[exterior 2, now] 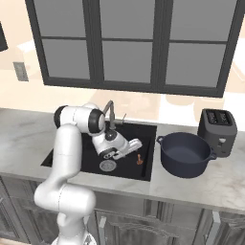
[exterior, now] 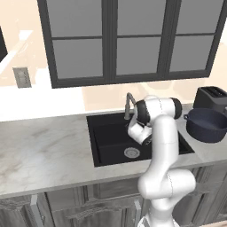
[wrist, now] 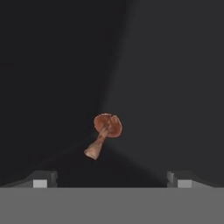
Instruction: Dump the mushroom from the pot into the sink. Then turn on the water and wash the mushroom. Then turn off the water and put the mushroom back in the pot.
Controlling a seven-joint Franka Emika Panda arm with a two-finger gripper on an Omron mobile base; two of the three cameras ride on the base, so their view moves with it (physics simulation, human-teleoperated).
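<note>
Left base view: arm bent down into the sink (exterior: 106,133), pot (exterior: 206,125) upright on the counter to its right. Right base view: gripper (exterior 2: 135,145) low in the basin, mushroom (exterior 2: 139,160) on the floor near the right wall. Hand view: jaws spread wide, empty, mushroom (wrist: 105,133) centred ahead; descend straight, close gently on the stem.

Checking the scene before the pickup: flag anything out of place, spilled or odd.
Only the mushroom is out of its usual place: it lies on the floor of the sink, near the right wall, while the pot stands upright on the counter beside it. That fits the task. The open gripper points at it. Nothing spilled or damaged.
</note>
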